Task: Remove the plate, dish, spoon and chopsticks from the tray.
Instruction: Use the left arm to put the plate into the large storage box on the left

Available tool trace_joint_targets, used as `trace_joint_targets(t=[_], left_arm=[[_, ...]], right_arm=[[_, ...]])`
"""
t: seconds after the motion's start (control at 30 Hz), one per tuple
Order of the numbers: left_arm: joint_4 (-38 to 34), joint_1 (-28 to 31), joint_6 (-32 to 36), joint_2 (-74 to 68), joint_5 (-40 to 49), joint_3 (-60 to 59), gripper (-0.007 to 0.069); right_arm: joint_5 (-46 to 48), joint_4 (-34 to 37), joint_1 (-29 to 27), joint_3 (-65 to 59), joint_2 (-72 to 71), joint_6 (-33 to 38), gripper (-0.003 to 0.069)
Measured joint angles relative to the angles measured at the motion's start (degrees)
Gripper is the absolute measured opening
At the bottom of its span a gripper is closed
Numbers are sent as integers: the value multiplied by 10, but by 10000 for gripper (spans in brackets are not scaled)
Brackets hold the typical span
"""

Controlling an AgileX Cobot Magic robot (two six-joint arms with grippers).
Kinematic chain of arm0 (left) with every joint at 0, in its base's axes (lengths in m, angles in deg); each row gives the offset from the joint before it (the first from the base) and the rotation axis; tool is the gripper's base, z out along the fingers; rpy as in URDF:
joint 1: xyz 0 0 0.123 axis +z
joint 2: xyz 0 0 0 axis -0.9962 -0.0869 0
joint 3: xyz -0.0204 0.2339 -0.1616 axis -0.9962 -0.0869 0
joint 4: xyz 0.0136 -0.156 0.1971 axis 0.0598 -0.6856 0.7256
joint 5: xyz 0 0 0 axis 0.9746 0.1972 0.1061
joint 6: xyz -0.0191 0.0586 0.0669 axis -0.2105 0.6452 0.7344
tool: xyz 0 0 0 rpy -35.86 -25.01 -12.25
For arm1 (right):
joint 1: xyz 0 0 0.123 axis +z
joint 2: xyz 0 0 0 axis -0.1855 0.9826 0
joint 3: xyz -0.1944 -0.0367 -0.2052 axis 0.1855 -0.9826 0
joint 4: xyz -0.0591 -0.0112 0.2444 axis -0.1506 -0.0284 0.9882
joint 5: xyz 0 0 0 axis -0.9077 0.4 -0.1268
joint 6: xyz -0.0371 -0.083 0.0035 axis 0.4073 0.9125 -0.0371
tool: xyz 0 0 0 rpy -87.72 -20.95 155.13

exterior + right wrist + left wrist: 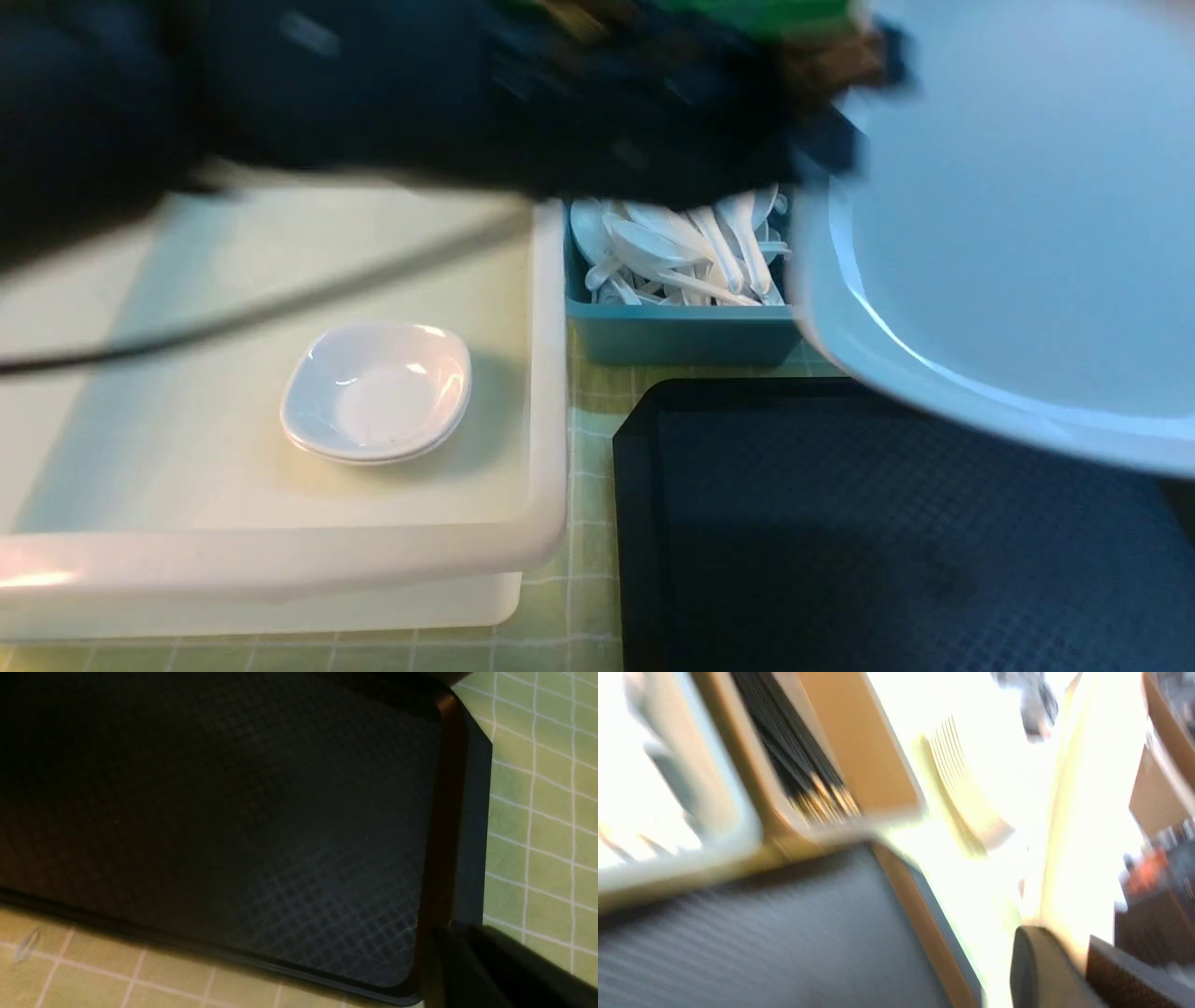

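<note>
In the front view, a large glossy white plate with rounded corners [1018, 233] is seen lifted and tilted at two o'clock, its lower rim hanging over the far right part of the wide black textured plastic tray [840, 532], which fills the five o'clock area with its visible surface bare. A blurred dark arm is stretched across twelve o'clock. At eight o'clock, two stacked small white dishes [378, 392] are seen inside a deep cream plastic bin [551, 373]. Many white soup spoons [681, 247] are piled in a teal bin [681, 331] at the centre.

In the left wrist view, heavily blurred, black chopsticks [794, 760] are seen in a brown box. The left gripper's fingers are pressed together.

In the right wrist view, only the tray's corner and a green checked tablecloth [537, 812] are shown; the right gripper is nearly shut.
</note>
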Motion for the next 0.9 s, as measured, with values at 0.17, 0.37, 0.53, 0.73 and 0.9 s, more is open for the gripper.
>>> trace_joint_targets(t=[0.17, 0.37, 0.53, 0.73, 0.9], left_arm=[[27, 246, 54, 70, 113, 0, 11], [-48, 510, 158, 27, 183, 0, 12], [-231, 595, 297, -60, 177, 0, 12], [-311, 601, 387, -167, 121, 0, 12], [-307, 602, 461, -243, 67, 24, 12]], right_arm=[[0, 0, 0, 0, 0, 0, 51], [-1, 0, 0, 0, 0, 0, 64], [-1, 0, 0, 0, 0, 0, 71], [-1, 0, 0, 0, 0, 0, 82], [-4, 0, 0, 0, 0, -1, 85]])
